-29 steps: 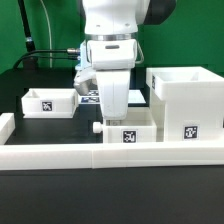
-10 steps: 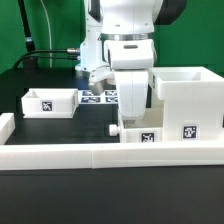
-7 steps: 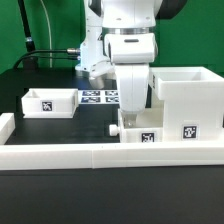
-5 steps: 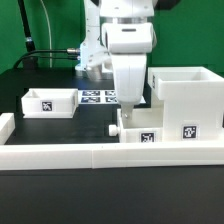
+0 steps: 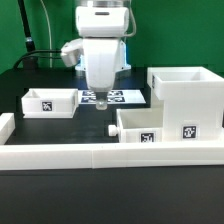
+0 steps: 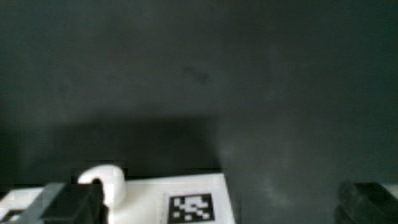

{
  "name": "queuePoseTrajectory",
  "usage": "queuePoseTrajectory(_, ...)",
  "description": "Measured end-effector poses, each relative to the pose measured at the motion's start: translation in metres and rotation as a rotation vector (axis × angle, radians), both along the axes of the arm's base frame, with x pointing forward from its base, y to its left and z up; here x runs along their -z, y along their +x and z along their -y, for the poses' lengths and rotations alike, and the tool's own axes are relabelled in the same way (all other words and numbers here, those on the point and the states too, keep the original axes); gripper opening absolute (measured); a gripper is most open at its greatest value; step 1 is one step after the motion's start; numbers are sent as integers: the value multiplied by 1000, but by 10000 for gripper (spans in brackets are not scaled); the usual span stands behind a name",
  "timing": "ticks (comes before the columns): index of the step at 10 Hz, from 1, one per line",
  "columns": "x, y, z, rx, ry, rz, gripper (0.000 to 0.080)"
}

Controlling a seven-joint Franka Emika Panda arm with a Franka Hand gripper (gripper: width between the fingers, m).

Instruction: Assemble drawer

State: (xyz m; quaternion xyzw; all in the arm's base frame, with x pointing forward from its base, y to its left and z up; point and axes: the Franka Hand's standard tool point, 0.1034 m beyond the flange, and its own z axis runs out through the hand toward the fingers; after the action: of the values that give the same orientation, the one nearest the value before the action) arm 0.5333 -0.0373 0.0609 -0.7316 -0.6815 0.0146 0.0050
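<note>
Two trays rest on the counter [image 5: 60, 125]: one tray [image 5: 48, 101] at the exterior view's left, another tray [image 5: 140, 125] touching the housing [image 5: 185, 95], the gripper [image 5: 100, 100] hanging between. The wrist view shows its fingers [image 6: 68, 203] spread, empty, by a knobbed tray [image 6: 178, 203].

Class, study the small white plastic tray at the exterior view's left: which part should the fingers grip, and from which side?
Pinch one thin upright wall of the small white plastic tray from above. It sits open side up with nothing over it, so the open fingers should be able to straddle a wall.
</note>
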Motion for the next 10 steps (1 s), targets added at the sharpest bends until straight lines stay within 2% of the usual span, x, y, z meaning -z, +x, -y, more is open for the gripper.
queuePoseTrajectory(2,3,-1,1,-15,6,-1,648)
queuePoseTrajectory(4,24,-4,15,-22,98,-8,648)
queuePoseTrajectory(6,36,-3,19,-33,158,-14,648)
queuePoseTrajectory(7,40,0,18,-13,170,-17,648)
queuePoseTrajectory(10,47,0,-2,30,177,-35,648)
